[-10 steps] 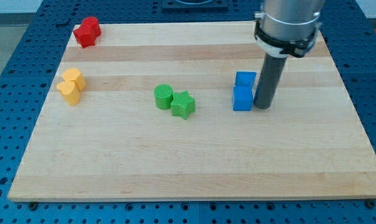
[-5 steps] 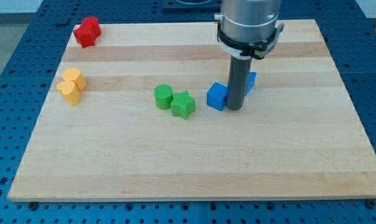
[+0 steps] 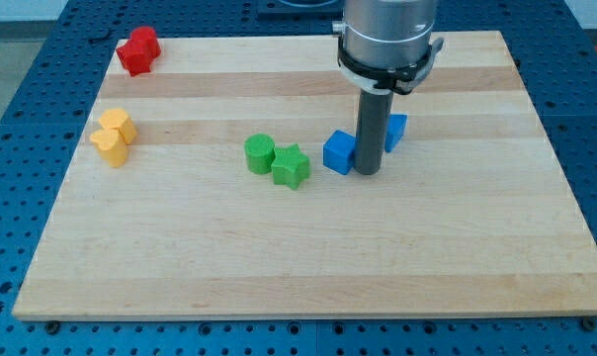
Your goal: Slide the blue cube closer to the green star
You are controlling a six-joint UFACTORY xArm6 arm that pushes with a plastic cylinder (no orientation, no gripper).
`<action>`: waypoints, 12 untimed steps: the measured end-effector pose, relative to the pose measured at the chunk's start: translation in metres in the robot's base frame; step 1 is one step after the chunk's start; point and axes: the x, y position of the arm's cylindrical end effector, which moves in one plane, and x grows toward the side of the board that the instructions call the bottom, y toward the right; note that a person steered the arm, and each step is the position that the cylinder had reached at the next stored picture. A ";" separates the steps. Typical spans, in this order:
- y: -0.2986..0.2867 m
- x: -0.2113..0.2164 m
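Blue cube [image 3: 339, 152] betw. green star [image 3: 291, 166] & my tip [image 3: 367, 173], touching tip.

Second blue block [image 3: 397, 130] right of centre mostly hidden behind rod; shape unclear. Arm housing [image 3: 388, 35] cut off by top edge.

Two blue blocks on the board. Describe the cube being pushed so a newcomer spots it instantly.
Find the dark rod coming down near the middle of the wooden board; my tip ends there. The blue cube sits against its left side in the view, just right of the green star. The other blue block is half hidden behind the rod, to the right.
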 end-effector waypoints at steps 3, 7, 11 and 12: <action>0.015 -0.036; -0.032 -0.043; -0.025 -0.040; -0.019 -0.039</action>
